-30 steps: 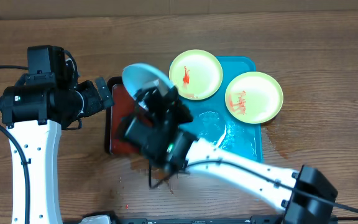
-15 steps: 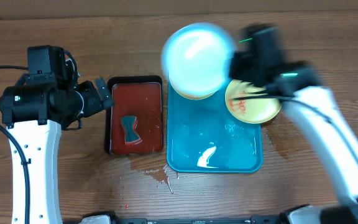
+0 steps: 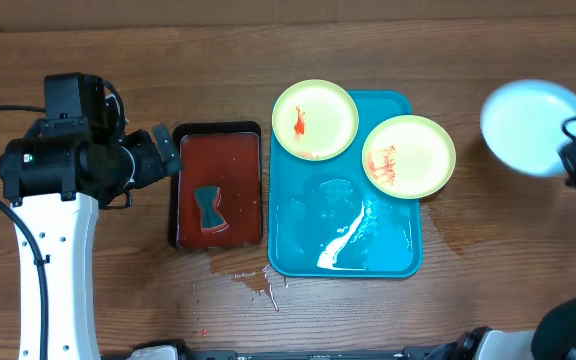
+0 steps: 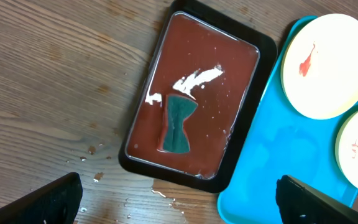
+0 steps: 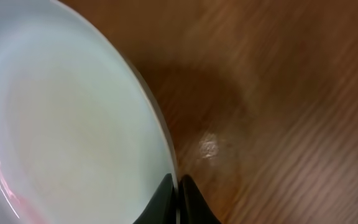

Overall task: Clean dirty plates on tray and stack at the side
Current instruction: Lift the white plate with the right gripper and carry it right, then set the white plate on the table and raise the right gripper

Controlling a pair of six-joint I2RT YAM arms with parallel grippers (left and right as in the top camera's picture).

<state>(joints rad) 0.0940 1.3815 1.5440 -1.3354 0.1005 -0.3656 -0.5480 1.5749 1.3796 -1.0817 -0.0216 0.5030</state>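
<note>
Wood table [image 3: 528, 260], right of tray [image 3: 308, 230]: right gripper [image 5: 178, 186] clamps rim of light blue plate [image 3: 533, 125]; plate extends left from the grip, face up. Left gripper [image 3: 168, 153]: fingers apart.

Two yellow-green plates [image 3: 314, 120] [image 3: 409, 156], one blue plate [image 3: 530, 127], one turquoise tray [image 3: 308, 230] and one black tray [image 3: 216, 128].

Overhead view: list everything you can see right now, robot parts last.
yellow-green plates: 2, red-orange smears, on the far end of the turquoise tray
light blue plate: 1, right of the tray, gripped at its rim
turquoise tray: 1, wet, table centre
black tray: 1, holds red liquid, left of the turquoise tray
dark teal piece: 1, bow-tie shape, in the red liquid
splashes: several, on the table by the trays' near edge
left gripper: open, beside the black tray
right gripper: shut on the light blue plate
</note>
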